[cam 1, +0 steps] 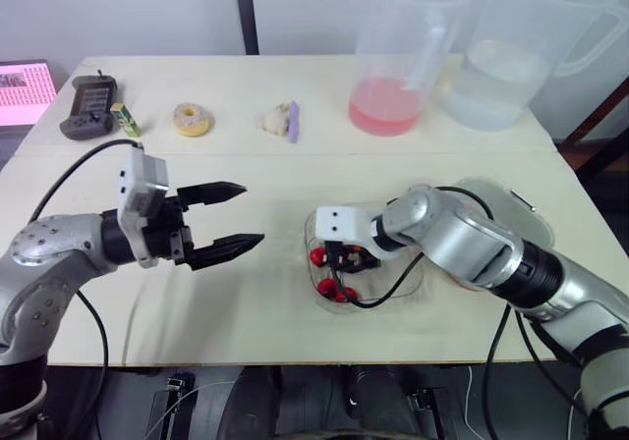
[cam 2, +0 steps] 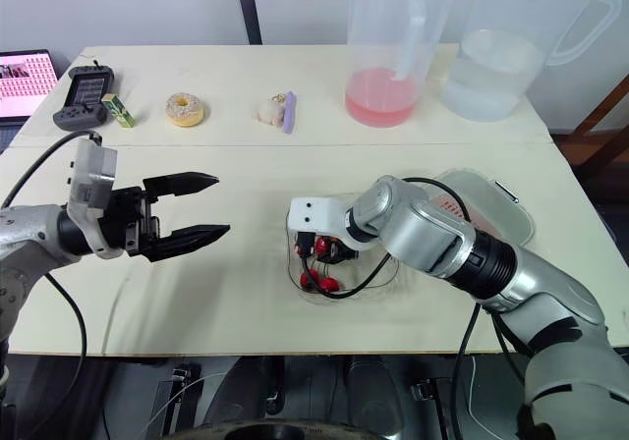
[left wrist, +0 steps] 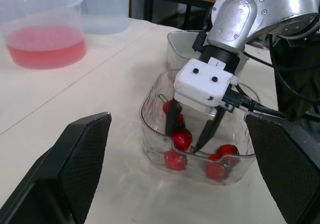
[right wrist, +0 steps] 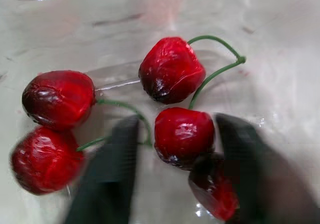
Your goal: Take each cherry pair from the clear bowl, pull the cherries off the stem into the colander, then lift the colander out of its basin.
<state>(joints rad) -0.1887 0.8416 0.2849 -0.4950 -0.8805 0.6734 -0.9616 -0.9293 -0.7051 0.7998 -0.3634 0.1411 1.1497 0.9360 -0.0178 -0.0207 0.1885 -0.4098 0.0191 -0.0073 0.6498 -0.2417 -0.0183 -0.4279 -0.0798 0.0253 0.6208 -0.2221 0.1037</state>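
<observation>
Nearest, lower left of frame: left pincer (cam 1: 253,213), fingers spread wide, empty, raised off the counter (cam 1: 246,302) and well apart from the clear bowl (left wrist: 148,114).

Centre of frame: clear bowl standing on the counter, cherries (right wrist: 171,69) inside. Counted five in the right wrist view, all red, on green stems. Could not trace which stems join which fruit.

Right pincer (left wrist: 184,140) down inside the bowl, fingers apart, straddling one cherry (right wrist: 184,134). One finger against or just beside it, the other short of it with a stem between. Not clamped on anything. Fingertips blurred, so contact uncertain.

Just beside the bowl, toward the right of frame: clear basin (cam 2: 506,214) with the colander (cam 2: 449,205) in it, mostly hidden behind the right arm. Reddish dotted patch visible past the arm. Contents unreadable.

Upper right of frame: two clear pitchers, tops cut off by the frame edge. Pink liquid low in the nearer pitcher (cam 1: 398,86), clear liquid in the other pitcher (cam 1: 501,67).

Upper left: doughnut (cam 1: 192,119), handheld device (cam 1: 88,106), laptop screen (cam 1: 25,91) cut by the left edge.
</observation>
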